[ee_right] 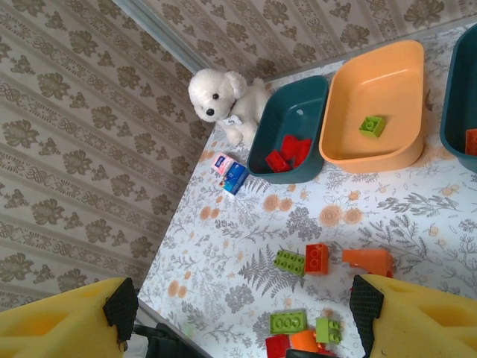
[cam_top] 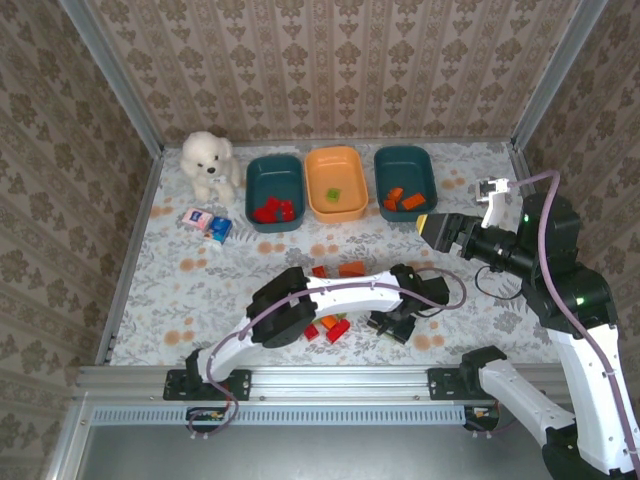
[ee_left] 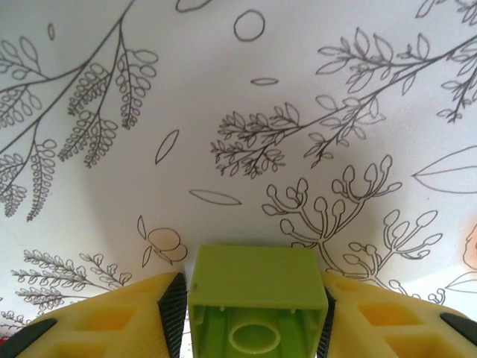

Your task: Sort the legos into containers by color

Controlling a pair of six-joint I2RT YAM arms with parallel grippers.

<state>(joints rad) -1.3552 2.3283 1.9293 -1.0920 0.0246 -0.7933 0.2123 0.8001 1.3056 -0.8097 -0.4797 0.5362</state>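
Pickup of a light green brick (ee_left: 257, 287) is judged to be the step in hand. In the left wrist view the brick is seen between the left jaws, its hollow underside toward the camera. The black pads (ee_left: 176, 313) are set against both of its sides, so the left jaws are read as closing on it. Whether it is lifted off the counter (cam_top: 250, 275) cannot be told. From above, the left jaws are placed low over the near middle of the counter, just beside a loose cluster of red, orange and green bricks (cam_top: 330, 326). Three bins are lined up along the far edge: a left teal bin (cam_top: 275, 175) with red bricks, an orange bin (cam_top: 335, 168) with one green brick (cam_top: 333, 195), and a right teal bin (cam_top: 405, 165) with orange bricks. The next move is judged to call for a lift clear of the cluster and a carry to the orange bin, which is well apart from the left jaws. The right jaws are spread wide apart with nothing between them, near the right teal bin.
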